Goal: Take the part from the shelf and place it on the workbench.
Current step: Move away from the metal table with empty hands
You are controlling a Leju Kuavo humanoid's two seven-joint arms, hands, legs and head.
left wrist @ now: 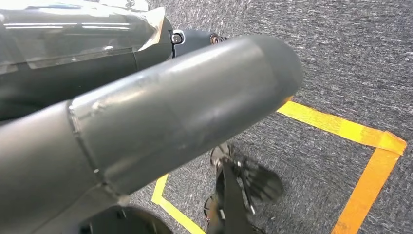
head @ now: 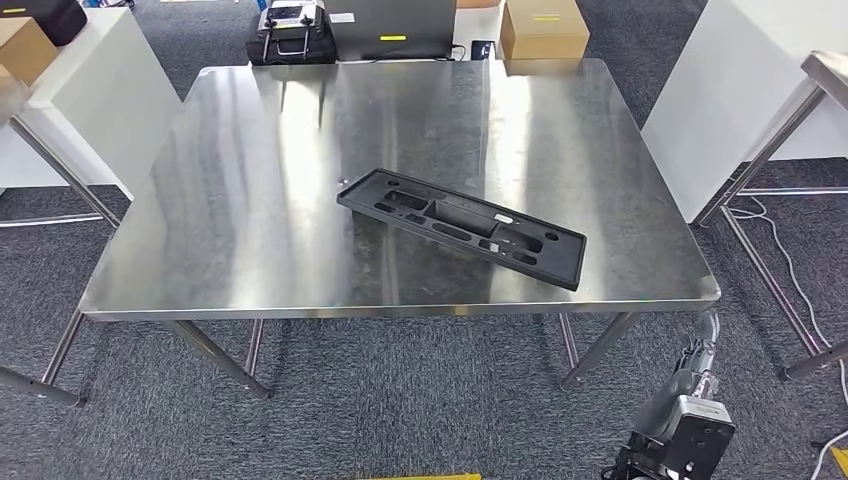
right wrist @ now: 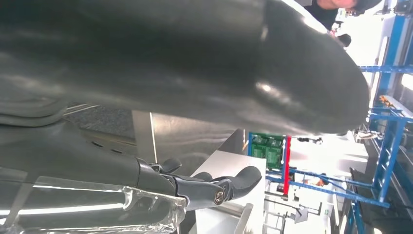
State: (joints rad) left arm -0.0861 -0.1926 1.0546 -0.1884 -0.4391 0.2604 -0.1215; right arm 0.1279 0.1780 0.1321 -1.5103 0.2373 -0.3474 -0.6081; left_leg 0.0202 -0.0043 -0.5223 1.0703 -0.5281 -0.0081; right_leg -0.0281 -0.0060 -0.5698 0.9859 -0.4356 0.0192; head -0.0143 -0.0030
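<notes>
**benchwatcher:** So where does the part sit? The long flat black plastic part with moulded cut-outs [head: 462, 226] lies flat on the shiny stainless-steel workbench [head: 250, 200], a bit right of centre, turned on a diagonal, with its right end near the front edge. Nothing touches it.

**kuavo_fan:** Yep. And the hands? The right arm hangs low past the front right corner of the bench, well apart from the part. From the wrist camera the right hand [right wrist: 204, 187] shows its dark fingers [right wrist: 238, 178] stretched out and spread, with nothing in them.

**benchwatcher:** The left hand [left wrist: 160, 117] hangs over grey carpet [left wrist: 360, 63] marked with yellow floor tape [left wrist: 341, 127]. A thick grey piece of the robot blocks much of the view, but below it the hand's dark fingers show, open and empty.

**kuavo_fan:** Behind the bench there's a brown cardboard box [head: 543, 29] and a black case [head: 290, 32] on the floor.
</notes>
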